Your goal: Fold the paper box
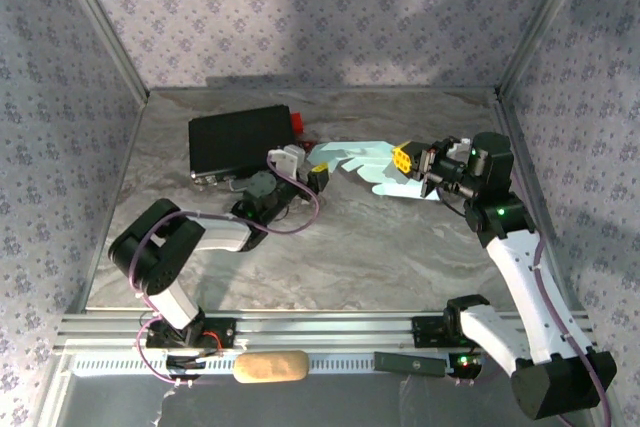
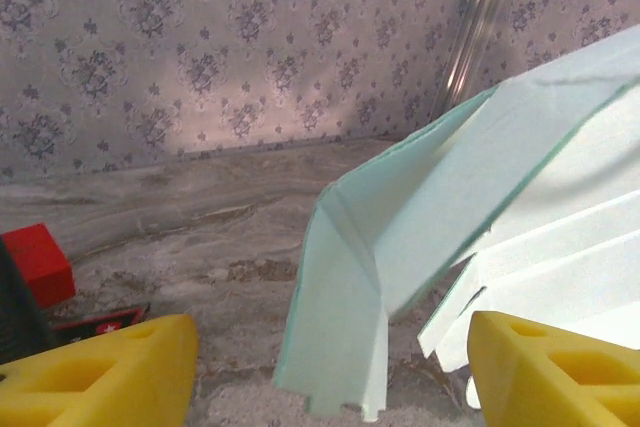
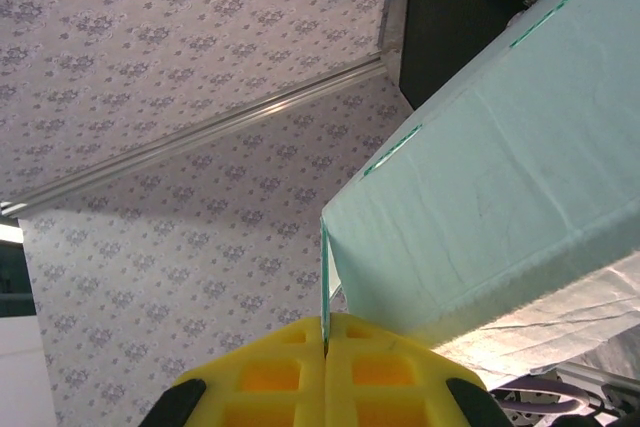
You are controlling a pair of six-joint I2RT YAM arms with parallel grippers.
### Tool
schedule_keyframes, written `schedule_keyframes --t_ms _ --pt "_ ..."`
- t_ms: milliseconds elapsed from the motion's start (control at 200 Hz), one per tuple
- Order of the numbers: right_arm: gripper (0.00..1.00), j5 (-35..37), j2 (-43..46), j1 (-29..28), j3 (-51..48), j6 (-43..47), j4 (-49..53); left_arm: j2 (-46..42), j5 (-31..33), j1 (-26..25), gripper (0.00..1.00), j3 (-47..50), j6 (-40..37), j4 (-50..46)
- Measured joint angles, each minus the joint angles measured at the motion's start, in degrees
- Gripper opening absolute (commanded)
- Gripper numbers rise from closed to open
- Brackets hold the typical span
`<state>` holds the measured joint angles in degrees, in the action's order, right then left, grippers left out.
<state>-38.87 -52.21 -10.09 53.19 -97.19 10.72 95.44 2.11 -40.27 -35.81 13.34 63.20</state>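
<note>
The paper box [image 1: 372, 165] is a pale light-blue die-cut card sheet, held above the marble table near the back centre. My right gripper [image 1: 406, 159] is shut on its right edge; in the right wrist view the yellow fingertips [image 3: 325, 339] pinch a thin card flap, with the box [image 3: 500, 197] spreading to the right. My left gripper [image 1: 312, 173] is open at the sheet's left end. In the left wrist view a folded flap of the box [image 2: 350, 297] hangs between the two yellow fingers [image 2: 110, 372], touching neither.
A black case [image 1: 240, 139] with a red end [image 1: 297, 123] lies at the back left, just behind the left gripper. Patterned walls close the table on three sides. A tan oblong object [image 1: 270, 366] rests on the front rail.
</note>
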Motion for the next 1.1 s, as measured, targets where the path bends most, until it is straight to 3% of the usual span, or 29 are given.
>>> schedule_keyframes --t_ms 65,255,285,315,500,540,625,725,884,1099 --pt "0.0 0.0 0.0 0.0 0.0 -0.1 0.0 1.2 -0.2 0.0 0.64 -1.6 0.5 0.0" --pt "0.0 -0.5 0.0 0.7 0.0 -0.5 0.0 3.0 -1.2 0.0 0.33 -4.4 2.2 -0.1" --pt "0.0 -0.6 0.0 0.8 0.0 -0.5 0.0 3.0 -1.4 0.0 0.22 -4.6 2.4 -0.1" --pt "0.0 -0.6 0.0 1.0 0.0 -0.5 0.0 2.9 -1.4 -0.1 0.0 -4.7 2.5 -0.2" --pt "0.0 -1.0 -0.7 2.5 0.0 -0.5 -0.1 0.7 -1.0 -0.6 0.0 -5.4 2.9 -4.1" --pt "0.15 -1.4 -0.9 3.1 0.0 -0.5 -0.2 -0.3 0.1 -0.9 0.0 -5.5 3.2 -5.6" --pt "0.37 -2.4 -1.4 4.8 0.3 -0.2 0.3 -3.0 3.5 -1.9 0.0 -5.6 4.2 -9.6" --pt "0.52 -3.0 -2.3 7.8 3.0 2.7 3.4 -7.1 9.7 -3.3 0.0 -7.3 6.6 -18.9" --pt "0.57 -2.3 -1.0 10.7 8.2 8.8 9.7 -12.0 21.2 -6.0 0.0 -13.9 12.6 -36.4" --pt "0.56 2.8 4.7 10.5 10.5 14.4 17.2 -12.9 31.9 -9.4 0.0 -24.1 23.5 -60.5"
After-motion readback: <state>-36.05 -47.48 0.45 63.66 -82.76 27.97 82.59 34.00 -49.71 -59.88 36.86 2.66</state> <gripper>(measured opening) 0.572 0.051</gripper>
